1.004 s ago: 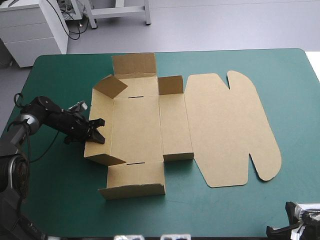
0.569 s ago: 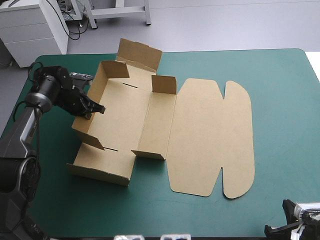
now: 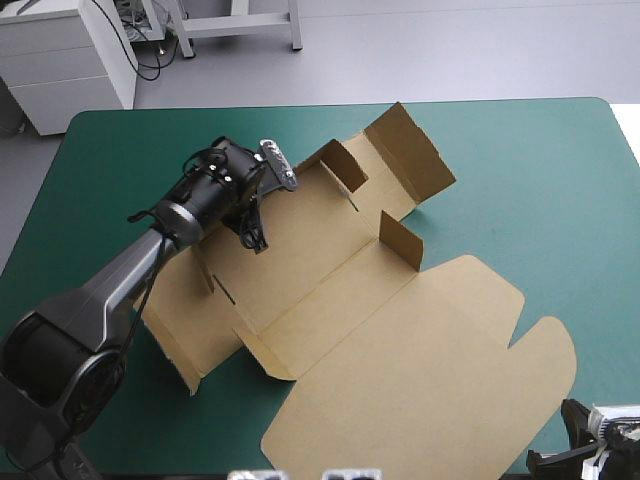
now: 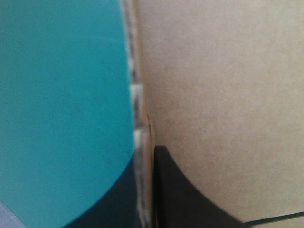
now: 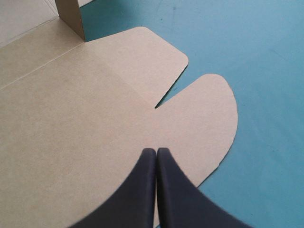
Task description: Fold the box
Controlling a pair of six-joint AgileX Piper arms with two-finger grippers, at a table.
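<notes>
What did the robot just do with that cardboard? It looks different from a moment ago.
The left gripper, shut on a side wall of the box, swung from the left side of the table toward its far middle, turning the whole box clockwise, so the flat lid now points at the near right corner. The right gripper stayed shut at that corner.

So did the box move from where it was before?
Yes. The box has swung round: its lid end now points toward the table's near right corner.
</notes>
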